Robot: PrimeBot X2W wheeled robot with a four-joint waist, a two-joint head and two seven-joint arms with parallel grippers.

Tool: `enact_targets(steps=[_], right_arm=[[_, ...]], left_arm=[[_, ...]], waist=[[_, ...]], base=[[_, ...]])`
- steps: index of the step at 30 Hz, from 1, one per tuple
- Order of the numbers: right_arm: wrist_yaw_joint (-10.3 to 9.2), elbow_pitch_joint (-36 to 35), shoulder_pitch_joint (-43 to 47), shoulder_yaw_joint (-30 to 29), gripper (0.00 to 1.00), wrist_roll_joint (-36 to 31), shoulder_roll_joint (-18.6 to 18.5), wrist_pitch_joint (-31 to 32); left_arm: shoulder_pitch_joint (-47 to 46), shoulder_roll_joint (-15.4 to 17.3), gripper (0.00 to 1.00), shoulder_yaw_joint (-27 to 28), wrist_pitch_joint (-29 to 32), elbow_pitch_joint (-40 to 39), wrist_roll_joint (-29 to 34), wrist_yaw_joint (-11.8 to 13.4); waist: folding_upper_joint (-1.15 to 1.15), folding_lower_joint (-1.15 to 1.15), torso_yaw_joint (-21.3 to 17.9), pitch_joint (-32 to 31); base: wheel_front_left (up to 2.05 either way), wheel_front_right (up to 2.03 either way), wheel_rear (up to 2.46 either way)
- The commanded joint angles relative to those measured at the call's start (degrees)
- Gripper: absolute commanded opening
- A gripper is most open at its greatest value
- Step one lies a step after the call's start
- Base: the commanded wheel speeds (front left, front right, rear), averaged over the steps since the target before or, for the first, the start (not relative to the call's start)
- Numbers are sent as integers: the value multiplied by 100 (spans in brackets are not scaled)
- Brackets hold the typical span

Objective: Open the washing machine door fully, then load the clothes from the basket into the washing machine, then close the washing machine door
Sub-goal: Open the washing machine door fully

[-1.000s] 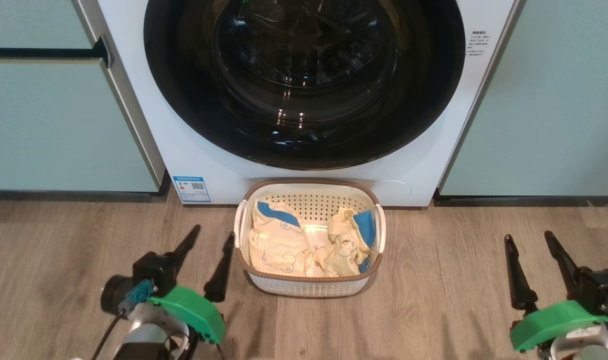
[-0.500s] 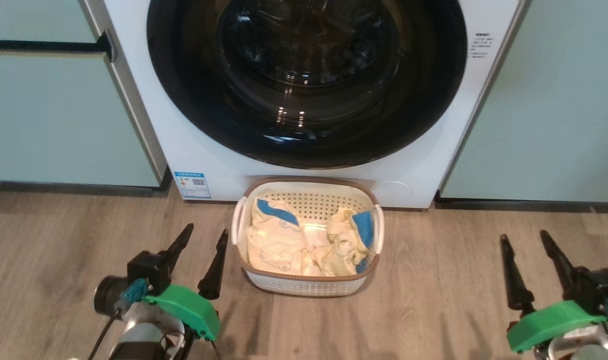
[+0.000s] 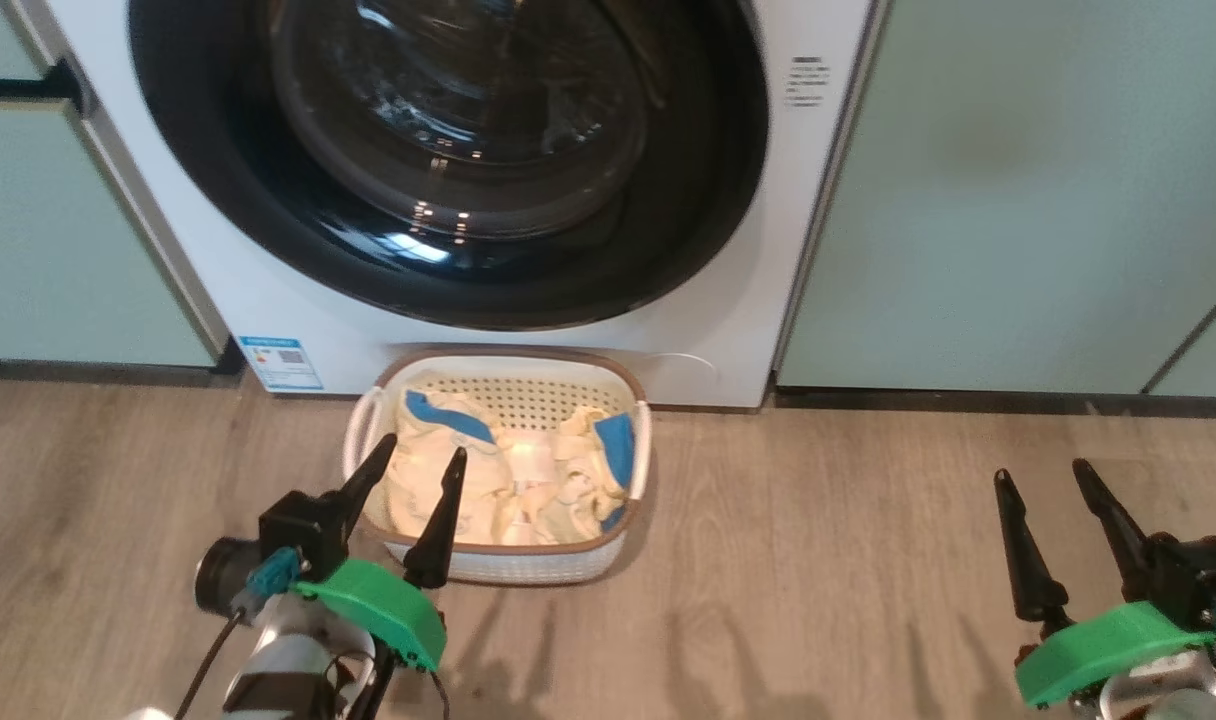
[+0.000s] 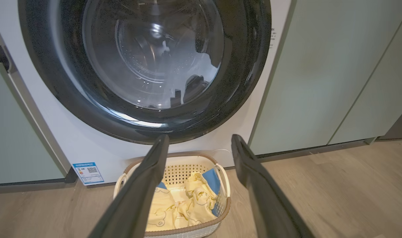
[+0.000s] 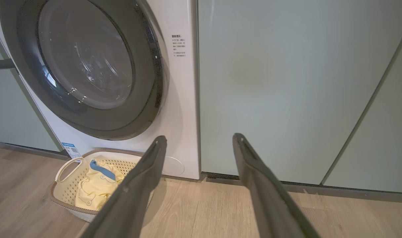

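Bright even light, glare on door (image 3: pixel 448 150)

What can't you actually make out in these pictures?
Door top: cut off by the head view's upper edge.
Printed text on the washing machine: too small to read in every view.
Basket floor: head view, mostly hidden under the clothes.
Basket's near corner: left wrist view, behind the left tool.

The washing machine (image 3: pixel 208 300), big and white, filled the upper left of the head frame. The washing machine door (image 3: pixel 448 160), round and glossy black with a bulging glass bowl, sat slightly ajar, its right edge off the machine's front. Right below, lower centre-left, the cream basket (image 3: pixel 513 565) with its brown rim stood upright just before the machine, and the pale yellow clothes (image 3: pixel 528 485) with blue patches lay crumpled inside.
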Motion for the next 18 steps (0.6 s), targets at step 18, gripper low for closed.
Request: enact_targets(steps=[18], right_arm=[[25,-227,-266,100,100,72,-73,-79]], left_arm=[[-306,21,100,306,-61,-210,88,-4]], waist=[[0,0,-11,73]], base=[[36,36,-73]])
